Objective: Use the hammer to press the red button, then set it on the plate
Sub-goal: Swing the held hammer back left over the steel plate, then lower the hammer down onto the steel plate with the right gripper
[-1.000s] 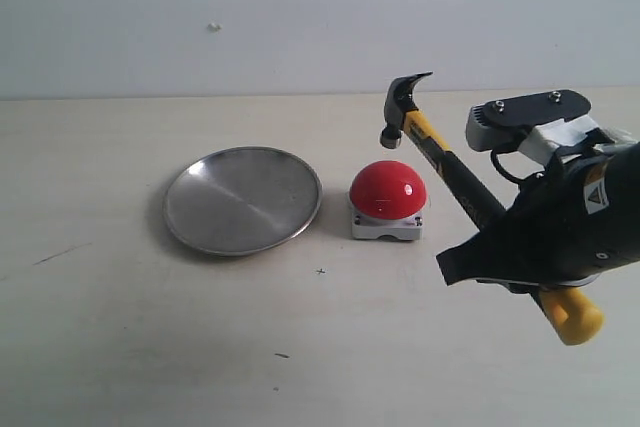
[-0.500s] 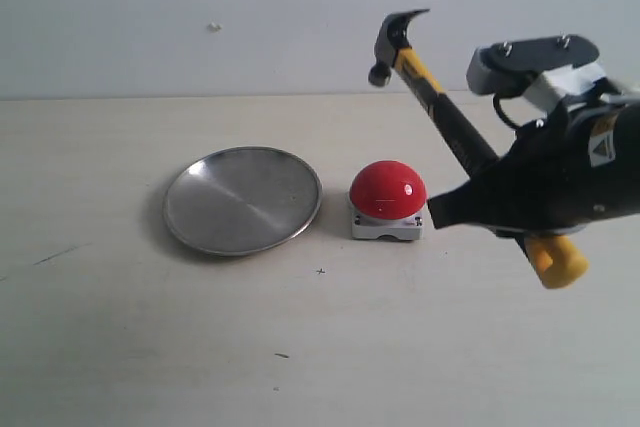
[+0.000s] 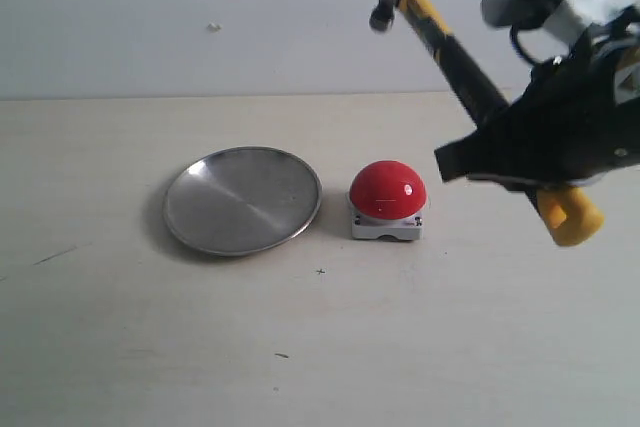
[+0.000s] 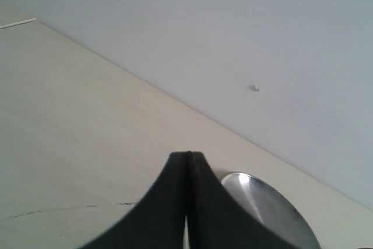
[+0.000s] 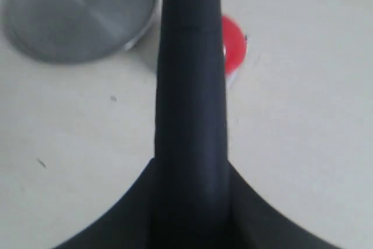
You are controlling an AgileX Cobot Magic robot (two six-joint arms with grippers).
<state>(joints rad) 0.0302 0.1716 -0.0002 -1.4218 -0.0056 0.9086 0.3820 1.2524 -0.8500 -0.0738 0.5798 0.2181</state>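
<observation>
My right gripper (image 3: pixel 500 152) is shut on the black handle of the hammer (image 3: pixel 455 52), held high above the table on the right. The hammer's dark head points up and left, at the top edge of the exterior view; its yellow end cap sticks out below the gripper. The red button (image 3: pixel 388 189) sits on its grey base at mid table, below and left of the hammer head. The silver plate (image 3: pixel 242 199) lies left of the button. In the right wrist view the handle (image 5: pixel 191 86) partly hides the button (image 5: pixel 233 48); the plate (image 5: pixel 81 13) shows beside it. My left gripper (image 4: pixel 187 158) is shut and holds nothing, with the plate (image 4: pixel 274 208) beyond it.
A pale wooden table (image 3: pixel 320 347) carries everything, backed by a plain light wall. A few small dark marks dot the tabletop in front of the plate.
My right gripper has lifted the hammer steadily upward; its head rose from just above the button to the top edge of the view. The button and plate have not moved.
</observation>
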